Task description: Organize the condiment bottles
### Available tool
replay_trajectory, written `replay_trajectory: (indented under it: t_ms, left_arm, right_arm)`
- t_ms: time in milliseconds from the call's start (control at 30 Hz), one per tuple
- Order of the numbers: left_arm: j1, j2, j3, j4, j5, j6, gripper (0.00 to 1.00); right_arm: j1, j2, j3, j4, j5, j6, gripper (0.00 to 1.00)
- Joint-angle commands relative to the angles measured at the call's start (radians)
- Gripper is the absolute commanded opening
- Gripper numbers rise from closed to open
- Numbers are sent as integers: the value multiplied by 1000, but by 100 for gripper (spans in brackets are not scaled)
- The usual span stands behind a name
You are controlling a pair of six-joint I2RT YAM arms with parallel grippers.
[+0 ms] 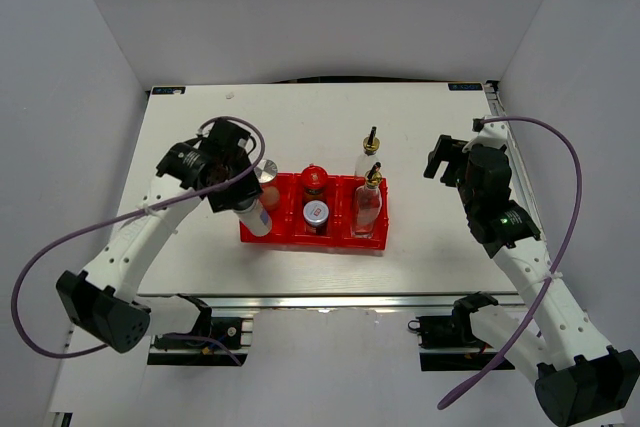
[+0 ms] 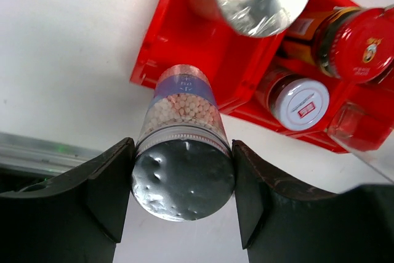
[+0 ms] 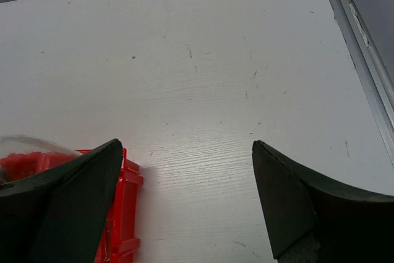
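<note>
My left gripper (image 1: 236, 190) is shut on a silver-capped cylinder of white beads (image 2: 183, 164), held tilted with its lower end in the left compartment of the red tray (image 1: 262, 237). A second silver cylinder (image 1: 268, 181) stands in that compartment. The red-lidded dark jar (image 1: 314, 179) and the short silver-lidded jar (image 1: 316, 213) are in the middle compartment. One glass bottle with a gold spout (image 1: 368, 203) stands in the right compartment. The other (image 1: 368, 155) stands in the same compartment, just behind it. My right gripper (image 1: 446, 161) is open and empty, right of the tray.
The right wrist view shows bare white table between its fingers (image 3: 289, 214) and the tray's right edge (image 3: 126, 214) at the lower left. A metal rail (image 1: 330, 302) runs along the table's near edge. Grey walls enclose the table on three sides.
</note>
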Motion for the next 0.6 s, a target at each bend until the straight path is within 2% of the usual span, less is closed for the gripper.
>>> replay_trajectory:
  t_ms: [0,333,567]
  left_arm:
    - [3,34,67,61,0,42,0]
    - [3,134,38,238,9,79,0]
    - [3,200,12,242,11,101,0]
  right_arm:
    - [-3,-16,-2,32,26,7,89]
    - [-3,-8,0,27,42,6,89]
    - [-5,-1,3,26,45,1,89]
